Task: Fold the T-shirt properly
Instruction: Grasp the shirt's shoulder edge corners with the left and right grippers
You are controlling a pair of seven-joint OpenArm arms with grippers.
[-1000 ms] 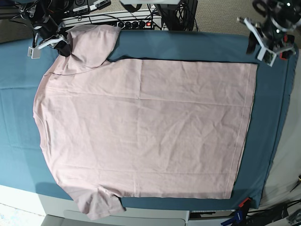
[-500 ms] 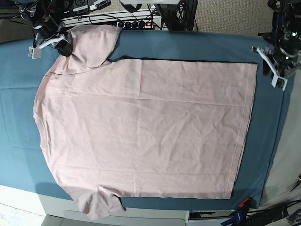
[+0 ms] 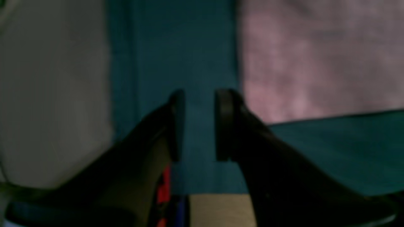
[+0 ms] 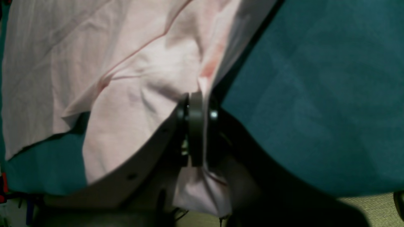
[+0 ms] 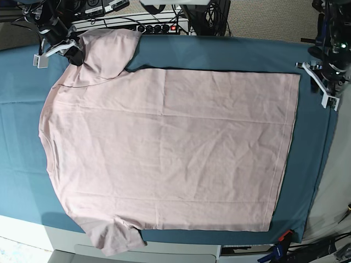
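The pale pink T-shirt (image 5: 170, 148) lies flat, plain side up, on the teal table cloth (image 5: 230, 52), collar to the left and hem to the right. My right gripper (image 5: 59, 48) at the back left is shut on the far sleeve (image 5: 107, 52). In the right wrist view the pink fabric (image 4: 132, 82) is pinched in that gripper (image 4: 199, 107), bunched and lifted there. My left gripper (image 5: 323, 85) hovers off the hem's far right corner. It stands open (image 3: 199, 126) over bare cloth, nothing between its fingers, with the shirt's corner (image 3: 315, 63) just beside it.
A power strip (image 5: 164, 26) with a red light and tangled cables run along the back edge. The cloth's right edge (image 5: 323, 164) drops to grey floor. A red and blue clamp (image 5: 281, 244) sits at the front right corner. The near sleeve (image 5: 112, 238) overhangs the front edge.
My left gripper has swung right and slightly toward the front, away from the table's back right corner, and turned. The right gripper and the shirt have stayed put.
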